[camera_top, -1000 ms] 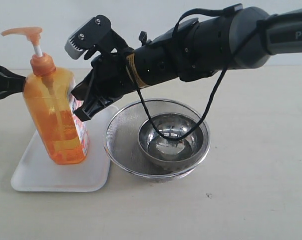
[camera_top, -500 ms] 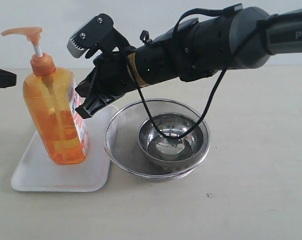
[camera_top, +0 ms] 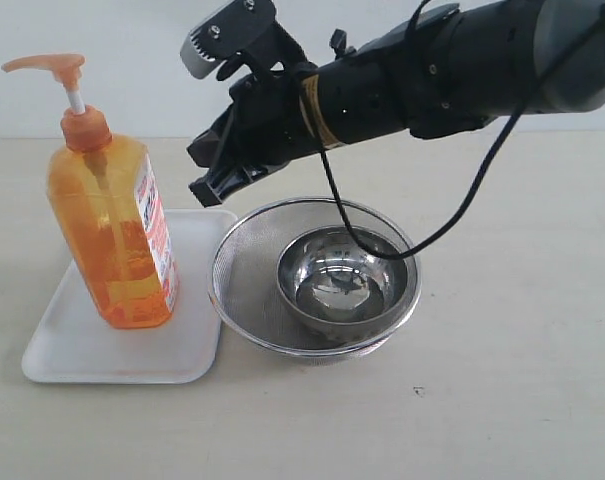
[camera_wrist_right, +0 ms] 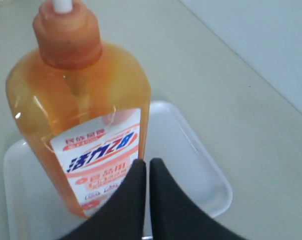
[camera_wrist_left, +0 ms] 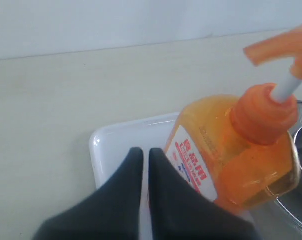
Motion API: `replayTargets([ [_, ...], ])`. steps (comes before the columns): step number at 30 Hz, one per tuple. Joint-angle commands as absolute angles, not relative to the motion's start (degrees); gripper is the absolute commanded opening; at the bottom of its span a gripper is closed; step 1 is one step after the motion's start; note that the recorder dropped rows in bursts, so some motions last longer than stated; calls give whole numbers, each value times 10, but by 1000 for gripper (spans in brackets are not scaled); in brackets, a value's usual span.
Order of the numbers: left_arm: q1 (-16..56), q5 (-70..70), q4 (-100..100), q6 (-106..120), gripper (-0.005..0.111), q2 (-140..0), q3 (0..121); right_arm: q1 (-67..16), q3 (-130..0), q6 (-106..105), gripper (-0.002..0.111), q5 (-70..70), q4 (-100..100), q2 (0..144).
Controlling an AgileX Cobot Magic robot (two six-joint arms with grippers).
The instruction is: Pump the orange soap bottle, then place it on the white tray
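Observation:
The orange soap bottle (camera_top: 112, 240) stands upright on the white tray (camera_top: 82, 345), pump head raised on its white stem. My right gripper (camera_top: 204, 187) hangs above and to the right of the bottle, apart from it, fingers shut on nothing. In the right wrist view the shut gripper (camera_wrist_right: 145, 162) sits in front of the bottle's label (camera_wrist_right: 98, 155) and the tray (camera_wrist_right: 190, 165). The left gripper (camera_wrist_left: 142, 151) shows only in its wrist view, shut and empty, beside the bottle (camera_wrist_left: 230, 145) over the tray (camera_wrist_left: 116, 137). It is out of the exterior view.
A round steel mesh strainer (camera_top: 244, 285) sits on the beige table just right of the tray, touching its edge, with a shiny steel bowl (camera_top: 347, 285) inside it. The right arm's black cable (camera_top: 452, 215) loops down over the bowl.
The right gripper has risen and drawn back to the right, away from the bottle's side. The left gripper has left the exterior view on the left. The bottle has stayed put.

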State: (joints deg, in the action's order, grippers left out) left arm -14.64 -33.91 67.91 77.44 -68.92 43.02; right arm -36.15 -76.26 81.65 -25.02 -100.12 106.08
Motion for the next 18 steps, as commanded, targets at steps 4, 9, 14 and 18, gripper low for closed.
replayTargets([
  [4,-148,-346,640,723,5,-615,410,-351,-689,799,0,-195,-999,998],
  [9,-148,-346,599,680,5,-561,398,-343,-651,791,0,-169,-999,956],
  [14,-148,-356,585,653,5,-502,374,-336,-615,791,0,-138,-999,917],
  [18,-148,-374,559,615,5,-457,367,-336,-589,789,0,-125,-999,884],
])
